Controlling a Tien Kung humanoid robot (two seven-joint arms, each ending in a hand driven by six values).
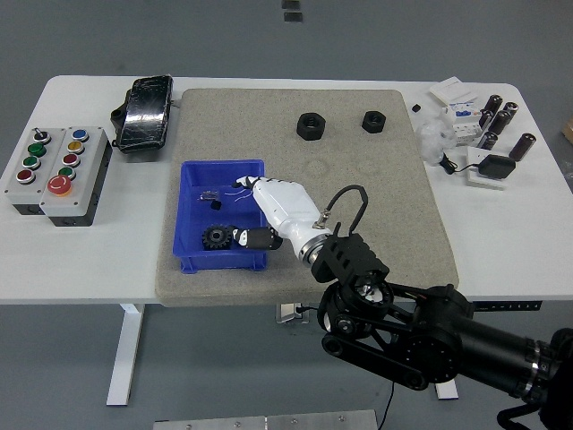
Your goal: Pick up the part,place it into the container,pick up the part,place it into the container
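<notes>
Head view: the right hand (253, 215) is held over the blue bin (192, 175), fingers spread open. One black gear (214, 237) is already inside. Two black nuts (311, 125) are left far back on the grey mat (358, 188). The white surface (81, 260) stands on a grey floor.

One blue bin (192, 215) on the grey mat (358, 170). Inside it: one black gear (214, 237), one small dark part (212, 196). Two black hex nuts on mat: larger (311, 125), smaller (373, 120). Two button boxes (55, 173) at left, side by side. One black pouch (143, 110). Roughly six dark cylinders (501, 121) far right; exact count unclear.
</notes>
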